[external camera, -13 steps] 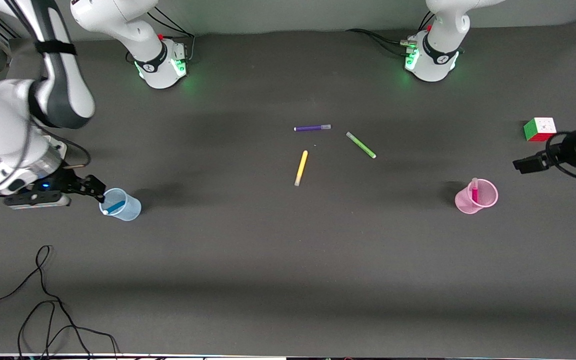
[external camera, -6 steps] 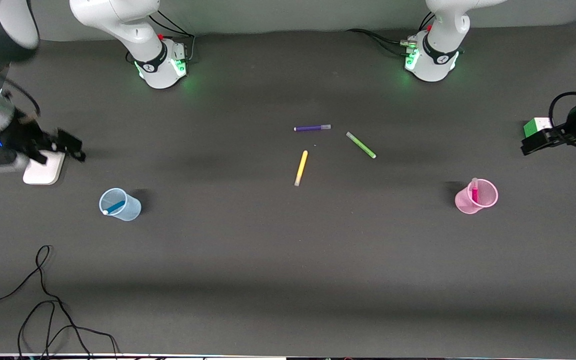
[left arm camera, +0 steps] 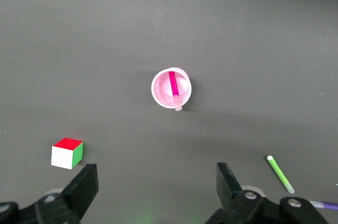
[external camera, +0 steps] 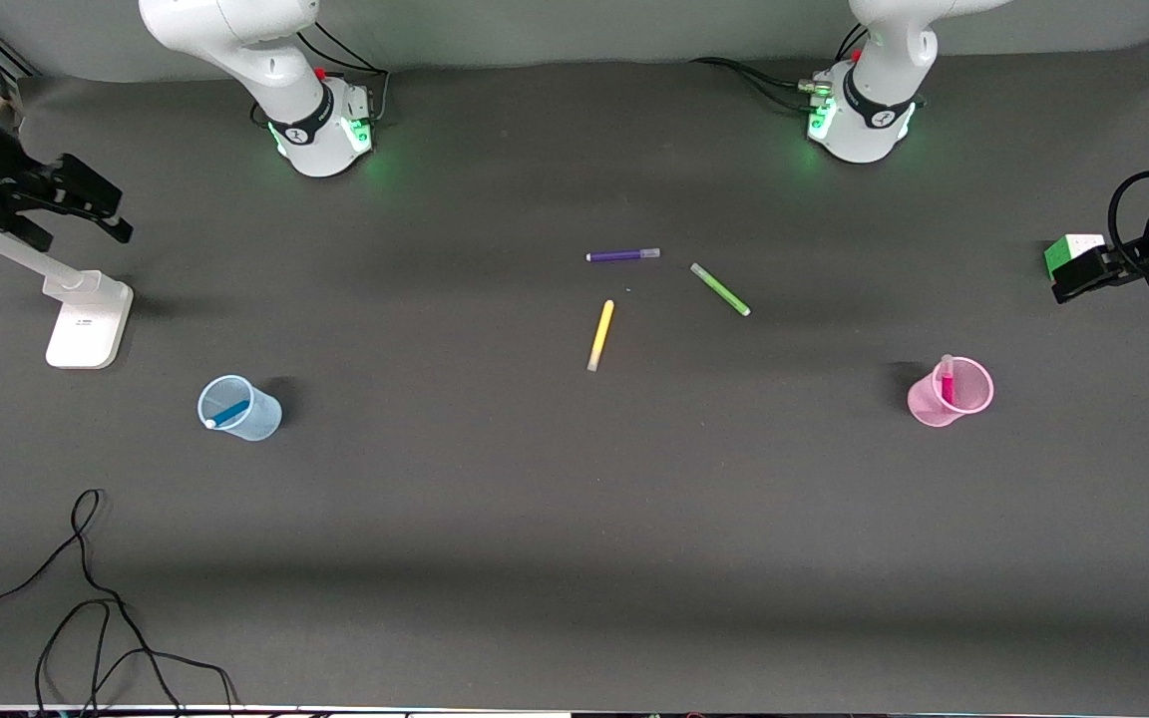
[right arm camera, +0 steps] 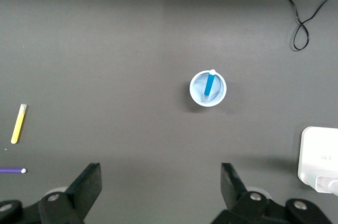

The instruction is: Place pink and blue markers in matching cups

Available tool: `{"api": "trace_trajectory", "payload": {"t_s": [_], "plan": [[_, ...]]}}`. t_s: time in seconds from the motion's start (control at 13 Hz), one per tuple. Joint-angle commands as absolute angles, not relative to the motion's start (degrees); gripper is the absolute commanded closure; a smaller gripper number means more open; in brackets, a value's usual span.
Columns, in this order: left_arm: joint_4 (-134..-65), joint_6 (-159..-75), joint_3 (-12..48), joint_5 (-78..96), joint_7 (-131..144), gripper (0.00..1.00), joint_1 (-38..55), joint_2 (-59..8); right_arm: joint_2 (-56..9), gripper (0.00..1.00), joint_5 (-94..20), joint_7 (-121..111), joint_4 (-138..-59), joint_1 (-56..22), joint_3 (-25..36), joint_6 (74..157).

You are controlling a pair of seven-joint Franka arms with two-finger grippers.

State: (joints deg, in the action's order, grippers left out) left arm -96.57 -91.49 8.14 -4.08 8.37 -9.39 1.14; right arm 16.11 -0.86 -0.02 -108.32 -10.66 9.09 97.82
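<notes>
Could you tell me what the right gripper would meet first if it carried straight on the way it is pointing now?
Probably just bare table. The right gripper points down with its fingers open and empty, and nothing lies between them. The blue cup holding the blue marker sits off that line, though depth is hard to judge.

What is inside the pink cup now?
The pink marker stands tilted inside the pink cup, its pale cap over the rim. The marker's lower tip at the cup's bottom is not clear.
</notes>
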Motion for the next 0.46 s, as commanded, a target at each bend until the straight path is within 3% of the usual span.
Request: {"api": "trace_trajectory", "payload": {"t_s": [0.0, 0.38], "plan": [[-96.24, -89.65, 7.82, -4.75, 7.74, 0.01, -8.96, 2.11, 14.06, 0.00, 0.44, 1.40, -106.88, -10.46, 7.83, 97.13], [-96.42, -88.68, 7.82, -4.75, 7.73, 0.01, -8.96, 1.93, 13.18, 0.00, 0.44, 2.46, -107.05, -10.37, 6.77, 96.68]]}}
